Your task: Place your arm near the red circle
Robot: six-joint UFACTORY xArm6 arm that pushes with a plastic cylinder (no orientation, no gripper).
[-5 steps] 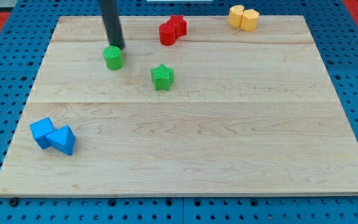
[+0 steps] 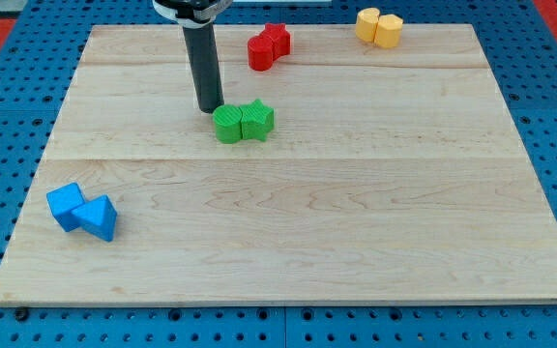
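Note:
The red circle point(image 2: 260, 53) is a short red cylinder near the view's top centre, touching a red star-like block point(image 2: 278, 40) at its upper right. My tip point(image 2: 211, 108) rests on the board, down and to the left of the red circle, well apart from it. The tip sits just at the upper left of a green cylinder point(image 2: 227, 125), which touches a green star point(image 2: 256, 119) on its right.
Two yellow blocks point(image 2: 379, 26) sit together at the view's top right. A blue cube point(image 2: 65, 205) and a blue triangular block point(image 2: 98, 217) touch at the lower left. The wooden board point(image 2: 356, 213) lies on a blue pegboard.
My tip moved right and down, pushing the green cylinder to the right until it touches the green star. The red, yellow and blue blocks have not moved.

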